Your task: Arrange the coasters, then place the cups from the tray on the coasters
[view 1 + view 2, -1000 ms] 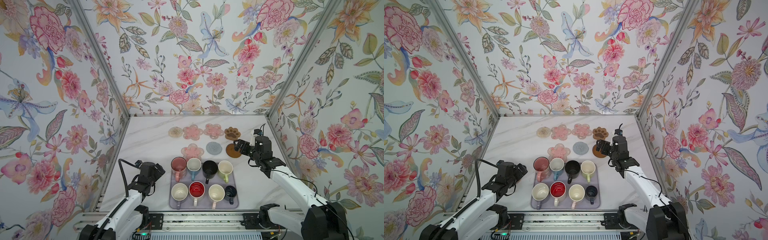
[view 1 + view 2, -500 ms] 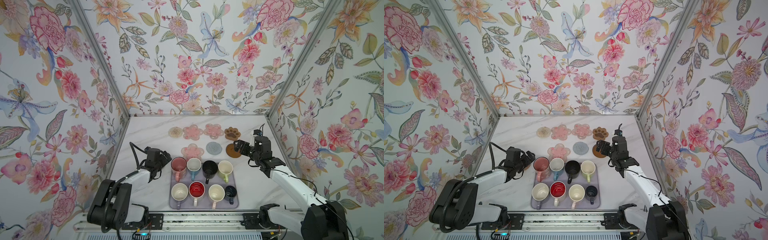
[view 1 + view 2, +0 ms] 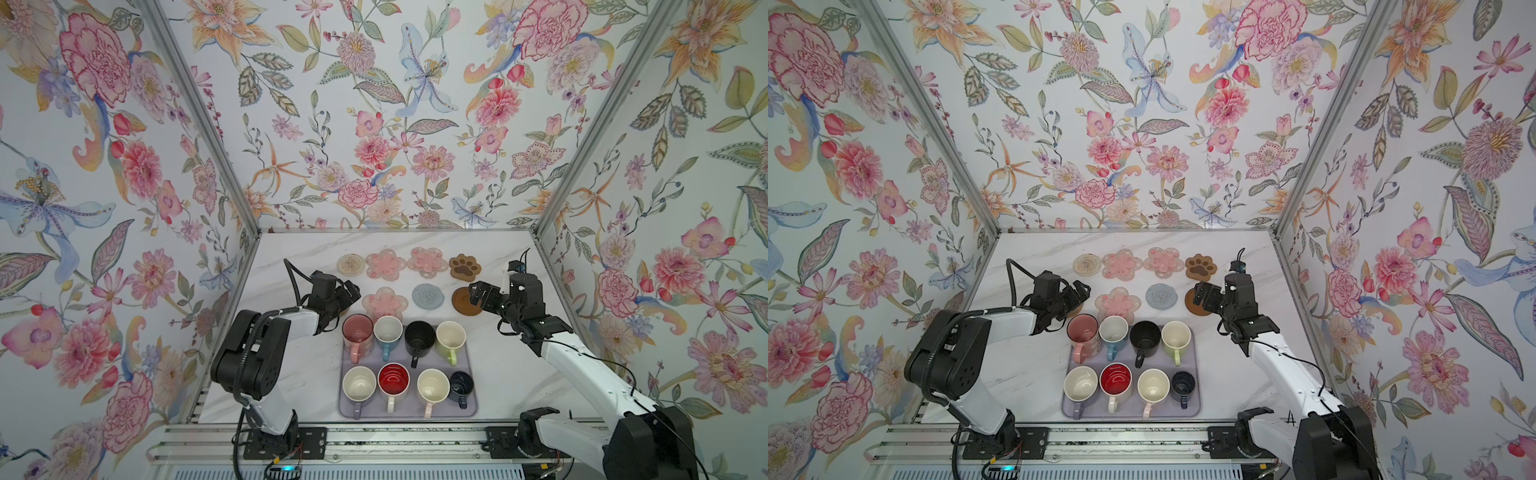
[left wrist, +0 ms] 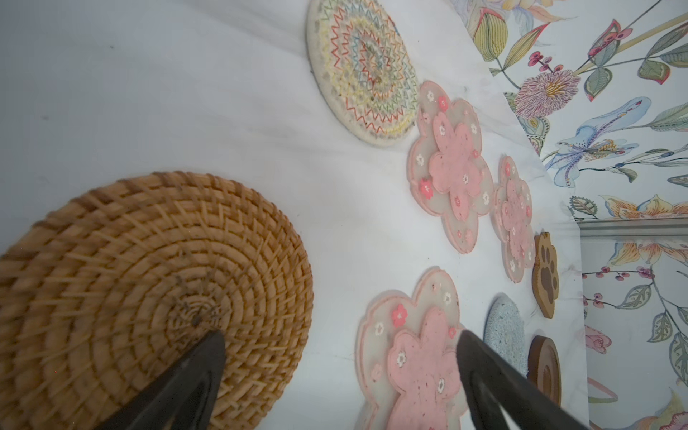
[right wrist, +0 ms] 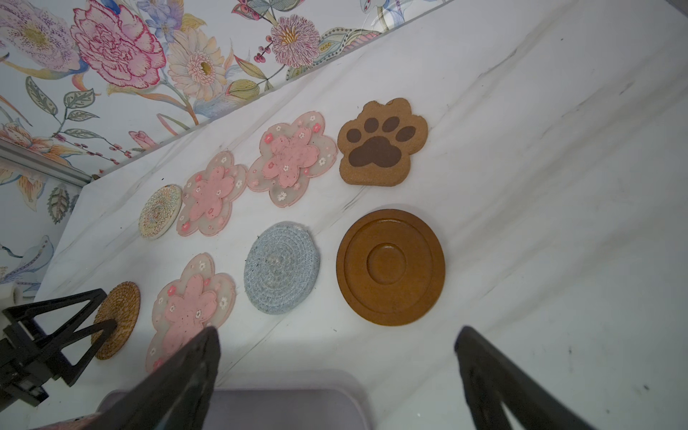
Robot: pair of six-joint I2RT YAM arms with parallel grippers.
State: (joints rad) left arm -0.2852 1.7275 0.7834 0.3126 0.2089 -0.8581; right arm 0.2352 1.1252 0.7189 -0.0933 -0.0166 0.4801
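Currently all eight cups (image 3: 419, 334) stand on the tray (image 3: 468, 361), none yet on a coaster. The coasters (image 3: 428, 296) lie beyond it on the table (image 3: 500, 374) in two rows of four. The left gripper (image 3: 351, 293) hangs low, fingers spread wide and empty, one tip over the rattan coaster (image 4: 149, 298), the other over the near pink flower coaster (image 4: 413, 357). The right gripper (image 3: 473, 293), likewise wide open and empty, hovers beside the wooden disc (image 5: 390, 266). Assessment: the arranging looks all but finished. The rattan coaster ends the near row, close to the pink mug (image 3: 357, 330). Recommendation: confirm it lies flat and clear of its neighbour, then rise straight before turning to the tray. The cups are tightly packed, so grip by the wall, lift vertically, and set down centred
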